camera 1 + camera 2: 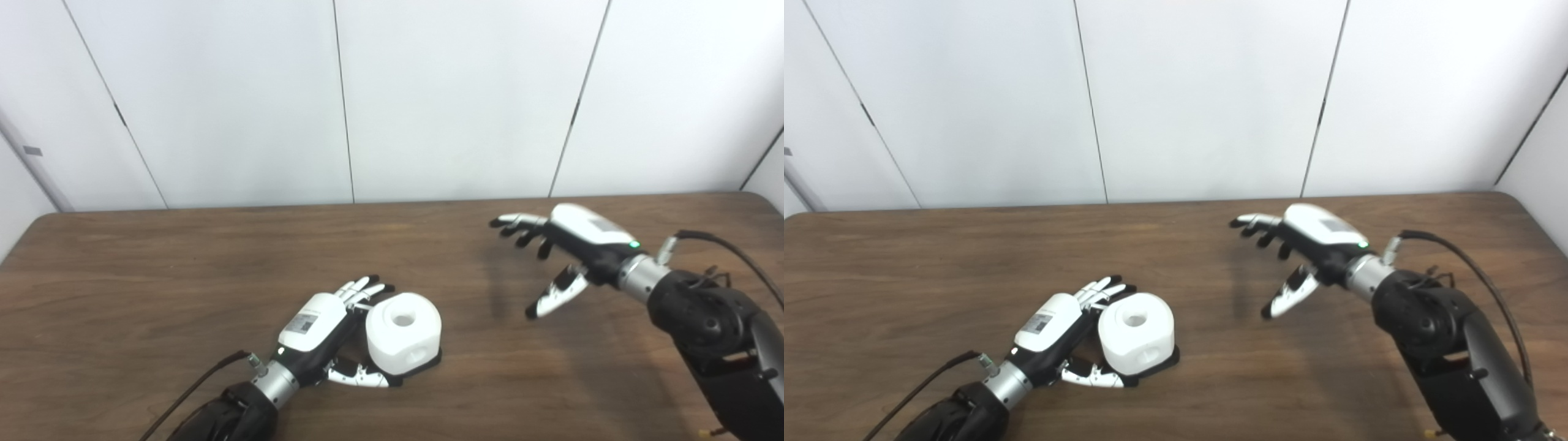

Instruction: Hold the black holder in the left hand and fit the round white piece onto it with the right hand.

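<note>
The round white piece [403, 332], with a hole in its top, sits on the black holder [432, 361], of which only a thin edge shows beneath it, on the table at lower centre. My left hand [318, 334] lies right against its left side. Its fingers [362, 288] stretch out nearly straight behind the piece, and the thumb lies along the front of the holder's base. My right hand [554, 257] hovers above the table well to the right, open, fingers spread, holding nothing.
A brown wooden table [184, 275] runs to white wall panels at the back. A black cable [729, 248] loops off the right wrist, and another trails from the left wrist.
</note>
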